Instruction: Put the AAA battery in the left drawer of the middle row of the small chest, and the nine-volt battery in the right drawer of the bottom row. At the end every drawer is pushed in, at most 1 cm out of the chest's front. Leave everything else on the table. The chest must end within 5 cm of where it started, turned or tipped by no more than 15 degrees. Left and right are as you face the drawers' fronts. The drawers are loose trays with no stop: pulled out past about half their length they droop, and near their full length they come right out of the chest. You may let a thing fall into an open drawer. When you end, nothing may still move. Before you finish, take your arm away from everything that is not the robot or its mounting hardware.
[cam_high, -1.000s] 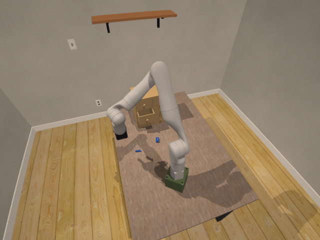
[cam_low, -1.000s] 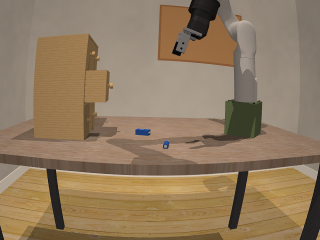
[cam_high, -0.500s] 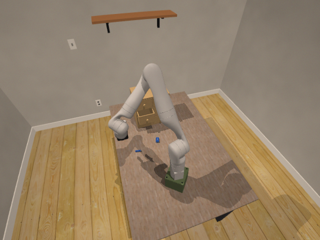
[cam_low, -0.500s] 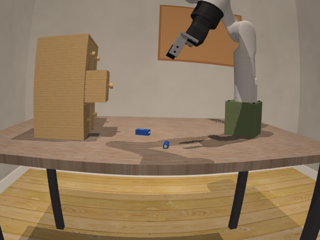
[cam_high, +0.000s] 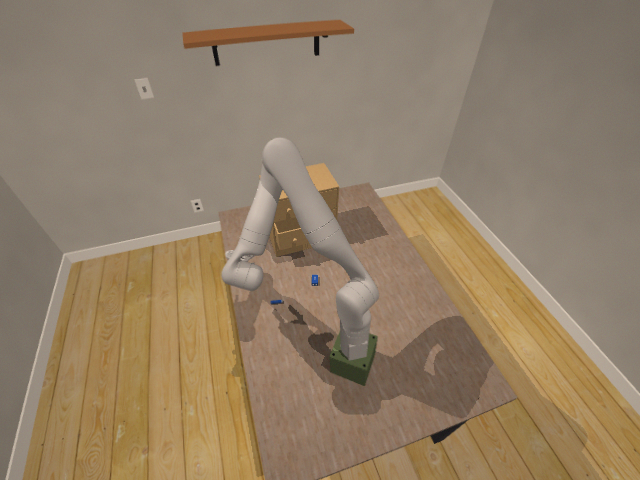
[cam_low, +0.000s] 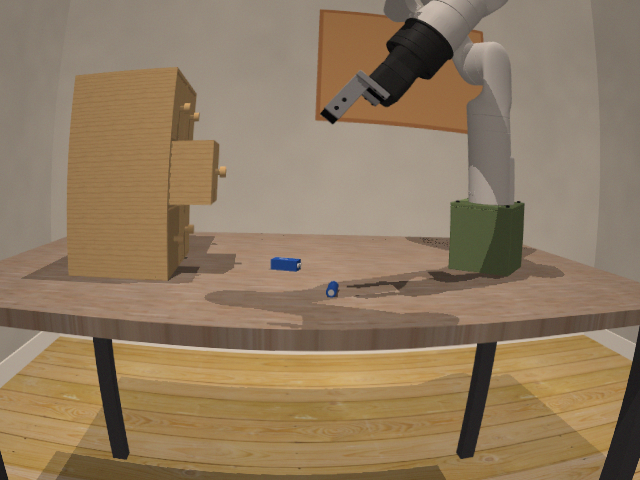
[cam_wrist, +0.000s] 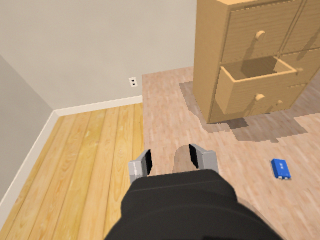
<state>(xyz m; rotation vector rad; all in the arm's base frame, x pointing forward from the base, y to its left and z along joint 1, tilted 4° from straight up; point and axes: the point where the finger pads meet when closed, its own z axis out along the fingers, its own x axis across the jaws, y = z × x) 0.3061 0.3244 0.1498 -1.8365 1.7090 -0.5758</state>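
Pincer (cam_low: 356, 102): released, empty, hung tilted high above the table (cam_low: 155, 310).
Chest (cam_low: 121, 175): stood at the far end; middle-row left drawer (cam_wrist: 260, 82) pulled partway out, others in.
Nine-volt battery (cam_low: 285, 264): lay on the table, near the chest.
AAA battery (cam_low: 331, 289): lay beside it, apart.

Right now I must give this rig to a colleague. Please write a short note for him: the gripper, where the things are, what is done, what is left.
Gripper: open, holds nothing, high above the table, tilted toward the chest.
AAA battery: lying on the table, between chest and arm base.
Nine-volt battery: on the table, nearer the chest.
Done: middle-row left drawer is pulled out, nothing visible inside.
Left: put both batteries in, open the bottom right drawer, push every drawer in.
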